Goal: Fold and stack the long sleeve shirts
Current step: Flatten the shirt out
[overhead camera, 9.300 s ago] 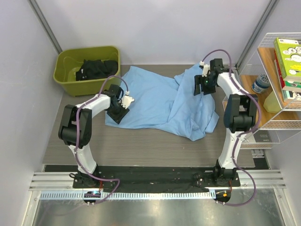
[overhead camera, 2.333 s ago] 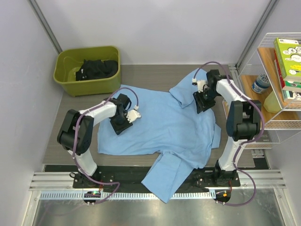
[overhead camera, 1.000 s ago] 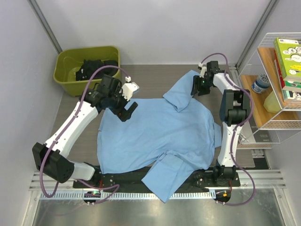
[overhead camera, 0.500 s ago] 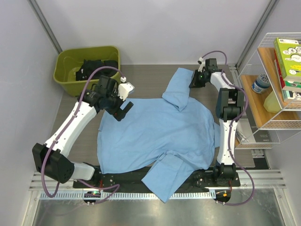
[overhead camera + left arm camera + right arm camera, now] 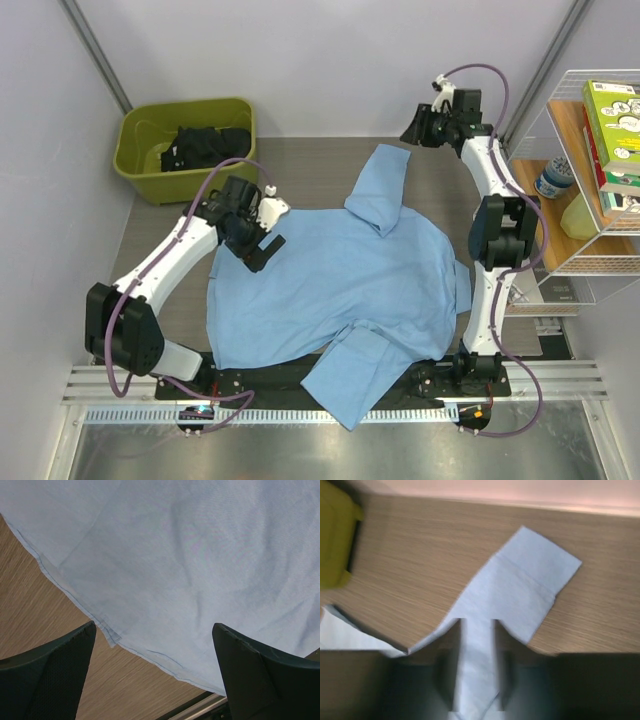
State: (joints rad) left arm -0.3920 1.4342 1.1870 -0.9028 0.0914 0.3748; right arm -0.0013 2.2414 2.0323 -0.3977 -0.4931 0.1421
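**Blue shirt spread flat between two robot arms**

Seen from above, a light blue thin cloth long-sleeve shirt [image 5: 340, 285] lies spread across the brown wood-grain worktop [image 5: 300, 162]. One sleeve runs toward the far wall, and its cuffed end [image 5: 392, 158] lies flat on the wood. Another part of the shirt, a loose flap [image 5: 345, 385], hangs over the near edge. It crosses the black base rail [image 5: 260, 372] between the two arm mounts.

The left pincer [image 5: 266, 250] hovers over the shirt's far left corner. Its wrist camera shows two dark fingers [image 5: 50, 675] spread wide with nothing between them. The shirt's stitched hem and bare wood are below.

The right pincer [image 5: 413, 130] is raised near the far wall, just beyond the cuffed end and apart from it. Its wrist view is blurred, but a gap shows between its fingers and nothing is gripped. The sleeve lies on the wood beneath.

In the far left corner stands an olive green plastic bin [image 5: 180, 185] with dark cloth [image 5: 205, 145] inside. On the right, a white wire shelf [image 5: 600, 290] holds green books [image 5: 612, 105].
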